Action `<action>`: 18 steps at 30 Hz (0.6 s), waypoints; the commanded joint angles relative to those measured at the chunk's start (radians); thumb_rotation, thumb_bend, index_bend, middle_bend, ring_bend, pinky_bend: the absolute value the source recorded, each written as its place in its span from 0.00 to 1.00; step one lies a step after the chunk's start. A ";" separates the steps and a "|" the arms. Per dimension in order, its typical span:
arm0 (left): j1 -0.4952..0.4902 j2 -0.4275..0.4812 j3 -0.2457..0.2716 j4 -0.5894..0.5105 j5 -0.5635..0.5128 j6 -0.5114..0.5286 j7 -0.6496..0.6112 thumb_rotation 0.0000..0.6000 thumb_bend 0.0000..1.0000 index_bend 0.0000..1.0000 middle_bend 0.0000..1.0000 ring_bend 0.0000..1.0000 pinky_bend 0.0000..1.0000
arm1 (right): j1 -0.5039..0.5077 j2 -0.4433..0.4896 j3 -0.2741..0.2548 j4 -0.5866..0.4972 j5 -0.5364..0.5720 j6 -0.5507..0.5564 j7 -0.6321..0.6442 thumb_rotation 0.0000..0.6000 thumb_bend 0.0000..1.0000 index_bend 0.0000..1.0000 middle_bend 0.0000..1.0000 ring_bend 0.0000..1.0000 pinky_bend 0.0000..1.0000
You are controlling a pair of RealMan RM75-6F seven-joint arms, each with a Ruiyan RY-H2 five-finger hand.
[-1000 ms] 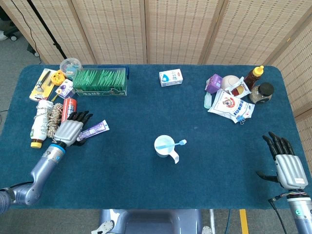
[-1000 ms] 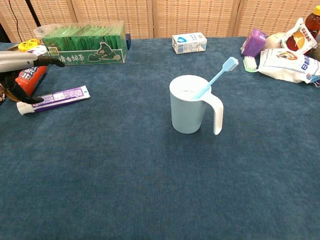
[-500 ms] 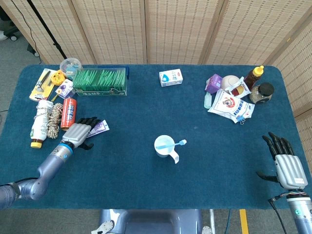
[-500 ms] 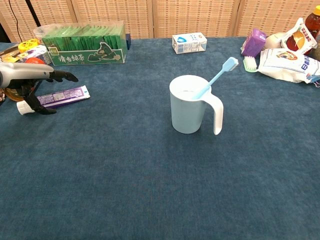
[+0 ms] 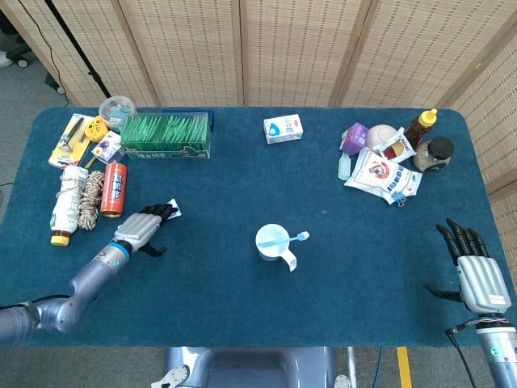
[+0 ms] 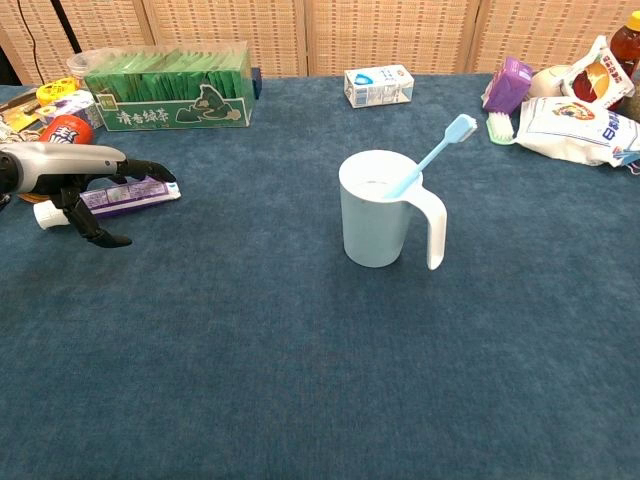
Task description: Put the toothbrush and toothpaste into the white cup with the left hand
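1. While the toothpaste [image 6: 125,196] lies flat on the blue tablecloth [image 6: 300,360] at the table's left side, the left hand [image 6: 85,180] arches over it, fingers spread above the purple tube and the thumb reaching down on its near side; whether any finger actually touches the tube cannot be told from either view.
2. Only the tube's far end [image 5: 171,206] peeks out past the dark fingertips in the head view, the rest being hidden under the left hand [image 5: 140,229].
3. Already standing in the white cup [image 6: 375,215], the blue toothbrush [image 6: 435,150] leans head-up over the rim toward the cup's handle side; the cup [image 5: 272,242] sits near the middle of the table, well apart from the tube.
4. At the table's near right corner, the right hand [image 5: 477,275] holds nothing, its fingers straight and apart.
5. Beyond the left hand are a red can [image 5: 114,188], a white bottle [image 5: 69,204] and a green tea box [image 5: 166,136].
6. A small white carton [image 5: 283,128] lies at the far middle, and a cluster of snack bags and bottles [image 5: 392,158] fills the far right corner.
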 commanded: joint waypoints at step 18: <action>0.028 0.085 0.023 -0.180 0.214 0.031 -0.081 1.00 0.30 0.00 0.00 0.00 0.06 | 0.000 0.005 0.001 0.001 0.001 -0.001 0.013 1.00 0.00 0.00 0.00 0.00 0.00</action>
